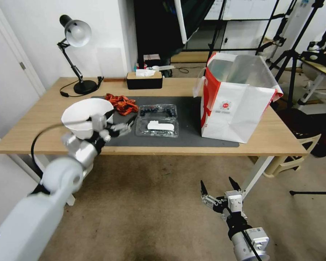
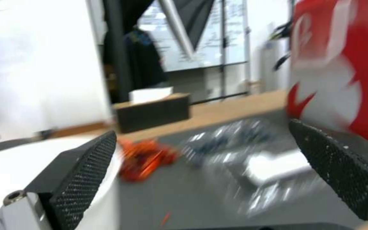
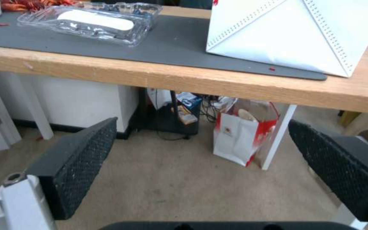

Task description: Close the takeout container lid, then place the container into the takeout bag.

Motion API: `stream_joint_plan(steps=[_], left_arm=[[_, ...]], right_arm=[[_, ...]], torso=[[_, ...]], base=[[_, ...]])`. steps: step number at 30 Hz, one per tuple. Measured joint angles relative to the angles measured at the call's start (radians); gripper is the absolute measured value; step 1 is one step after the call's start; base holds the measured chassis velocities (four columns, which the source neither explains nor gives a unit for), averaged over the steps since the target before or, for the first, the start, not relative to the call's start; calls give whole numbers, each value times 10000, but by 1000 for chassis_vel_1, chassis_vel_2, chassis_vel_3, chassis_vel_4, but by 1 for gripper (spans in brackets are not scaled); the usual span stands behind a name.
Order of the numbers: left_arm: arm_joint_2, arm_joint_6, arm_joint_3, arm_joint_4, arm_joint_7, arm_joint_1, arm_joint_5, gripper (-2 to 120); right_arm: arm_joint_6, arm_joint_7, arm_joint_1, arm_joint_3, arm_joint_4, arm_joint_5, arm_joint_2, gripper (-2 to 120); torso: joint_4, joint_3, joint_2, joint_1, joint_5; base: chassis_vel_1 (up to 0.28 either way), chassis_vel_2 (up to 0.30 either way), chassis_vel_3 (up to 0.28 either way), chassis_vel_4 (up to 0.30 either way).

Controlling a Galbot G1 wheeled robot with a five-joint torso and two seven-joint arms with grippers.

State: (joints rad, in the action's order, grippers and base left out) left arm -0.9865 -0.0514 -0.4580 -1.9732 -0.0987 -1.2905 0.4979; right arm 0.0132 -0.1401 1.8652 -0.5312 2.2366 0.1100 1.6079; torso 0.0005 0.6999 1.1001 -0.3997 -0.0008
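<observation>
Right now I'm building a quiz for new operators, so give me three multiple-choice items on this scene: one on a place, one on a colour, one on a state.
1. Where does the takeout container lie?
A. on the dark mat, between the white bowl and the takeout bag
B. inside the bag
C. on the floor

2. What colour are the bag's side panels?
A. blue
B. red
C. green

3. How is the lid?
A. shut over the berries
B. torn off and gone
C. folded open, flat on the mat

Answers:
1 A, the head view shows it on the mat with the bowl to one side and the bag to the other.
2 B, the panel facing the container is red.
3 C, the labelled half lies flat beside the berry half, with the left tool open next to it and the right tool open, near table-top height in front of the table.
</observation>
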Motion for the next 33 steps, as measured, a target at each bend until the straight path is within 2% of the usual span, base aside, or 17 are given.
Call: stream_joint_plan(steps=[1, 2, 3, 4, 6, 10, 12, 17, 33], left_arm=[[0, 0, 0, 0, 0, 0, 0, 100], [-214, -390, -196, -50, 114, -487, -470, 100], [-467, -764, -399, -71, 179, -982, -816, 100], [-467, -764, -399, -71, 179, -982, -816, 100], [-1027, -1495, -803, -61, 179, -1806, -1301, 100], [-1444, -1804, -985, -58, 225, -2501, -1430, 100], [-1934, -2169, -993, -81, 416, -3362, -1915, 100], [-2345, -2251, -761, -9, 609, -3731, -2219, 100], [-2612, -2357, -682, -58, 604, -4058, -2177, 100]], right_arm=[[0, 0, 0, 0, 0, 0, 0, 100], [-43, 10, 31, -17, 6, -7, 2, 100], [-60, 22, 37, -23, 32, -27, 3, 100], [-60, 22, 37, -23, 32, -27, 3, 100], [-70, 45, 32, -26, 114, -70, 1, 100], [-121, 90, 42, -35, 213, -150, 0, 100], [-496, 118, 82, -122, 324, -317, 0, 100], [-759, 176, 122, -248, 430, -419, 1, 100], [-1670, -108, -72, -377, -139, -729, 1, 100]], torso=[[0, 0, 0, 0, 0], [-8, 0, 0, 0, 8], [-8, -1, 0, 0, 10], [-8, -1, 0, 0, 10], [-2, 0, -1, 0, 9], [-5, -1, -1, 0, 6], [-4, -1, 0, 0, 10], [-8, 0, 0, -2, 7], [-5, 1, 0, -2, 8]], base=[[0, 0, 0, 0], [0, 0, 0, 0], [0, 0, 0, 0], [0, 0, 0, 0], [0, 0, 0, 0], [0, 0, 0, 0], [0, 0, 0, 0], [0, 0, 0, 0], [0, 0, 0, 0]])
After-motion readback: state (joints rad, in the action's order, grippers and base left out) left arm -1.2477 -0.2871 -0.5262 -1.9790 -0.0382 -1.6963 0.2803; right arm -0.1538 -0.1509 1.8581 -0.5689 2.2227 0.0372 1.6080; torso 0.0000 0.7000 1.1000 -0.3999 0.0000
